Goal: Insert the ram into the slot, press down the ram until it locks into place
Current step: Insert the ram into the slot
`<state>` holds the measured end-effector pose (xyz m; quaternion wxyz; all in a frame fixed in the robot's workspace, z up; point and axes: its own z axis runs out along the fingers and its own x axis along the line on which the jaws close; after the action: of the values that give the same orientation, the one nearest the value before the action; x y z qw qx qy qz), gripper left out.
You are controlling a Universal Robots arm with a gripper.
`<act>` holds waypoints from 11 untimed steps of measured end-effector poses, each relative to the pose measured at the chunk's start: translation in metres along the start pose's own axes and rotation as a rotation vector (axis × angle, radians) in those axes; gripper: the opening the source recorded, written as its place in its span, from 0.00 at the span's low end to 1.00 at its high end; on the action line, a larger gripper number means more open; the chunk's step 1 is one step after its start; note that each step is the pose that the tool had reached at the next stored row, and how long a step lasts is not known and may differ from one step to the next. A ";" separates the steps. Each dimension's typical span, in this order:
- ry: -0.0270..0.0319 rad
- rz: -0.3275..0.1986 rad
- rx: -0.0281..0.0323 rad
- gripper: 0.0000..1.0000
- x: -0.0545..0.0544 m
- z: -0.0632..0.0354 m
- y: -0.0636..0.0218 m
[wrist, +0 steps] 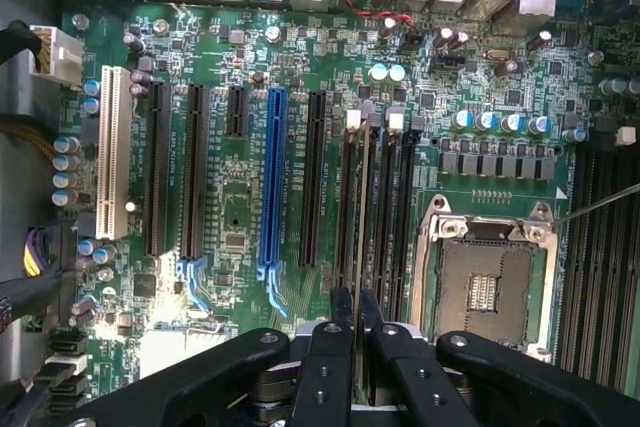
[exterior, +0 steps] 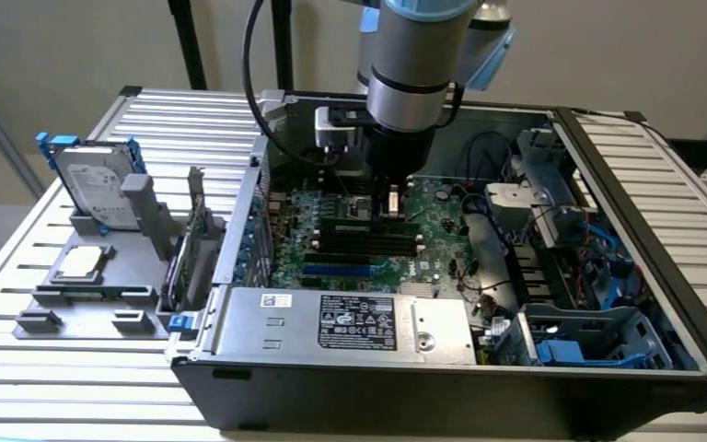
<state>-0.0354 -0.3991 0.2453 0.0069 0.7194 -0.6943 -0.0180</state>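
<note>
Clamping the thin, edge-on ram point(wrist: 360, 227) is the end effector point(wrist: 355, 299).

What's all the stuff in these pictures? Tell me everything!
table: one, silvery, slatted, under everything.
computer case: one, black, open, on the table.
motherboard: one, green, inside the case.
slots: several, black, parallel, on the motherboard.
connector: one, bright blue, on the motherboard.
holder: one, grey, on the table at the exterior view's left.
hard drive: one, silver, standing on the holder.
ram: one, thin, edge-on, right over the slots.
arm: one, grey, reaching down into the case.
gripper: one, black, shut on the ram.
</note>
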 end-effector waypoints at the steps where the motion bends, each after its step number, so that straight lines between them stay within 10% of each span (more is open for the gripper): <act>1: 0.0002 0.000 0.0000 0.14 0.000 0.0008 0.0000; 11: 0.0012 0.000 0.0001 0.14 0.000 0.0074 -0.0003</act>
<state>-0.0354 -0.3992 0.2378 0.0073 0.7194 -0.6943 -0.0175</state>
